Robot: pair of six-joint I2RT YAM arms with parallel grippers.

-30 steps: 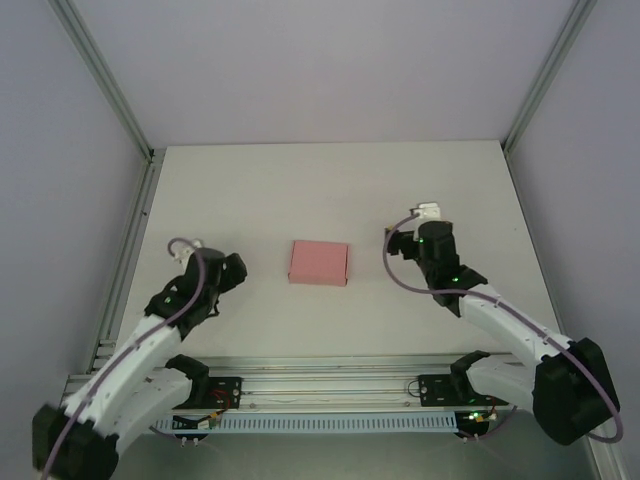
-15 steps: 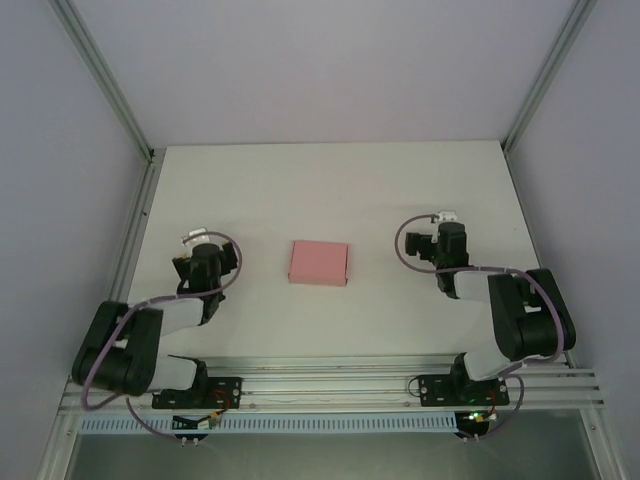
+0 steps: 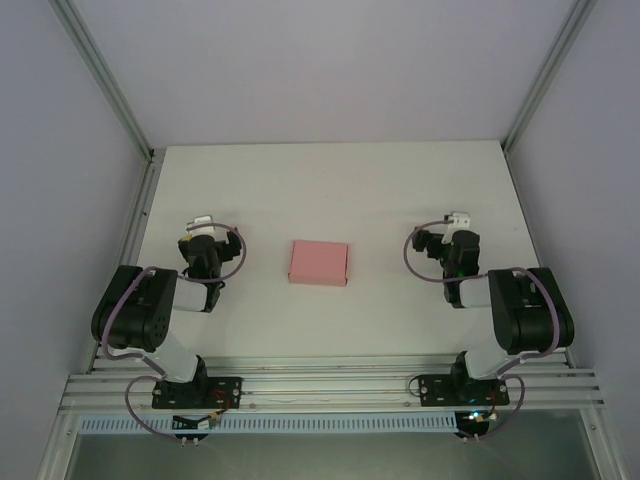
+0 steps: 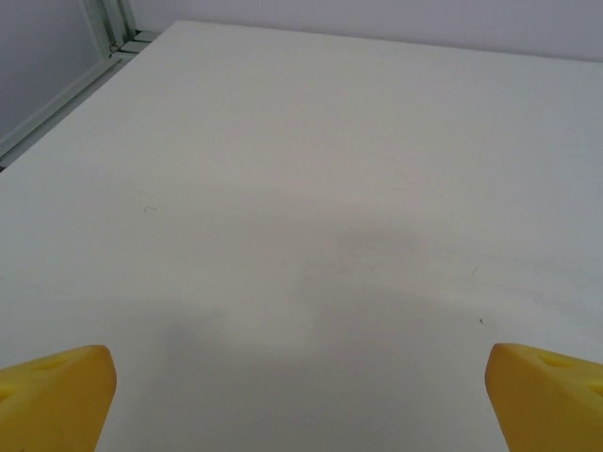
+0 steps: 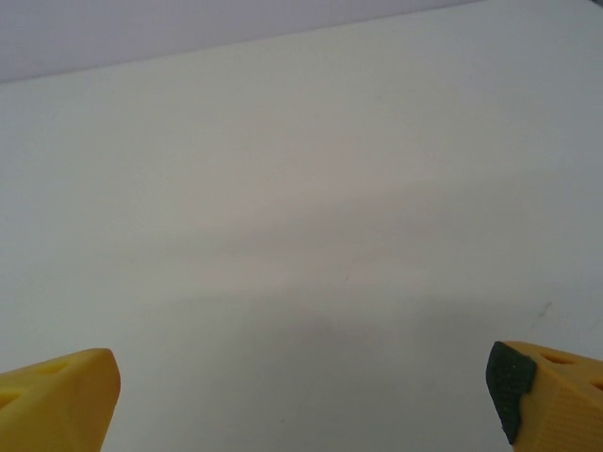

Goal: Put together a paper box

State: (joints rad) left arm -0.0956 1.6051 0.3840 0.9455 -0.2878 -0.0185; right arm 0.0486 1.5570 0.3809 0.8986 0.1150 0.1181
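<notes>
Nearest my end, along the front edge: mounting rail [image 3: 330, 385] with both arm bases bolted on.

1. Left arm [image 3: 150, 320]. A second ago it reached out long from the lower left corner. I now log it folded tight over its base, wrist moved toward the far side of the table.
2. Right arm [image 3: 520, 320]. Same change, mirrored: it was stretched out and is now folded, but with its wrist farther from the box than before.
3. Left gripper [image 4: 301, 400]. Jaws spread wide, nothing between them, bare table beneath. Yellow fingertips [image 4: 52, 400] are cut off at the lower corners of the wrist view.
4. Right gripper [image 5: 303, 400]. Jaws equally wide apart, holding nothing. One finger carries a dark green pad [image 5: 509, 386], and both tips are cropped by the frame edge.
5. Paper box [image 3: 319, 262]. Pink, closed, lying flat near the table's middle, between the two grippers and well apart from each. It has not moved over the last second. Its long axis runs left to right, roughly parallel to the rail. I cannot tell which end opens.
6. Table [image 3: 330, 180]. White, with the far half bare.

From above, the fingers of both grippers sit under the wrist housings and cables, so I cannot make them out there.
</notes>
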